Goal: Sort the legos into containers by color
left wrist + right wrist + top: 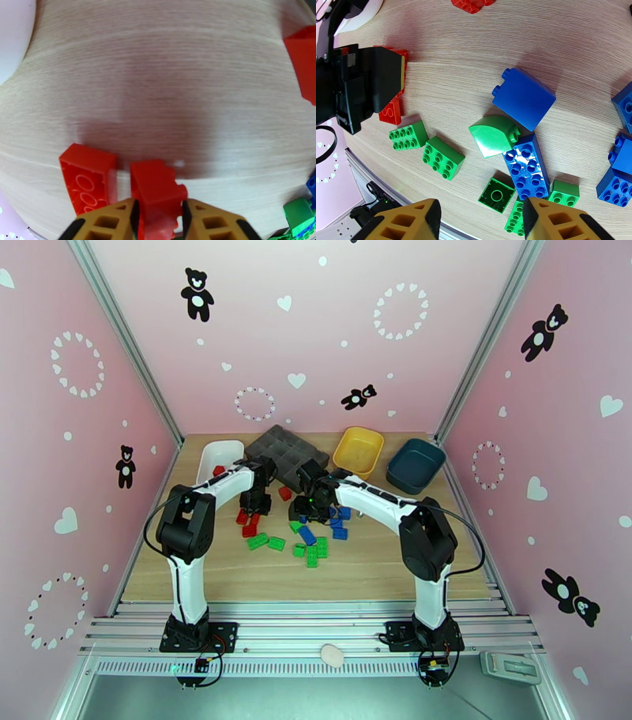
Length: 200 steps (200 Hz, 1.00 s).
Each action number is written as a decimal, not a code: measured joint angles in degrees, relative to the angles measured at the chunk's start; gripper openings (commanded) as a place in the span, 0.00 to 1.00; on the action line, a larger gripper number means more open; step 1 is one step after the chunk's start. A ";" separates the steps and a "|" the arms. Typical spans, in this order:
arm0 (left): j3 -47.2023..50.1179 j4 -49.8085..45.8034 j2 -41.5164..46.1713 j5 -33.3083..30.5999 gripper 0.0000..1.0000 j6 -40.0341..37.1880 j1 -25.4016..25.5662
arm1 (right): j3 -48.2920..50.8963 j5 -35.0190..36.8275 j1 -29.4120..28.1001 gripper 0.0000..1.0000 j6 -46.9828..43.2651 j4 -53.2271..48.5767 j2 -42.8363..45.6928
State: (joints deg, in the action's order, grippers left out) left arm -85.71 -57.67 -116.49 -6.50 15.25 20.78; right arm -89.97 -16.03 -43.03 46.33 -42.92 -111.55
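We find bare table (379,575) free along the front | bricks (308,537) crowd the middle between both arms | tray (284,449) bars the back centre | left claw (256,507), pinching a red brick (156,185), stands low at their left edge.

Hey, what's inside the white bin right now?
One red lego lies in the white bin. The left arm covers its near corner, so anything there is hidden.
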 measured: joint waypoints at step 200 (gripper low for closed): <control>-11.23 -1.14 5.64 13.33 0.20 5.55 -15.34 | -40.22 -15.28 -0.28 0.60 -1.75 0.17 -23.23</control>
State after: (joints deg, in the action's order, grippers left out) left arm -96.95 -58.81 -110.85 6.83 20.80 5.43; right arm -130.19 -31.31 -43.31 44.58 -42.74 -134.78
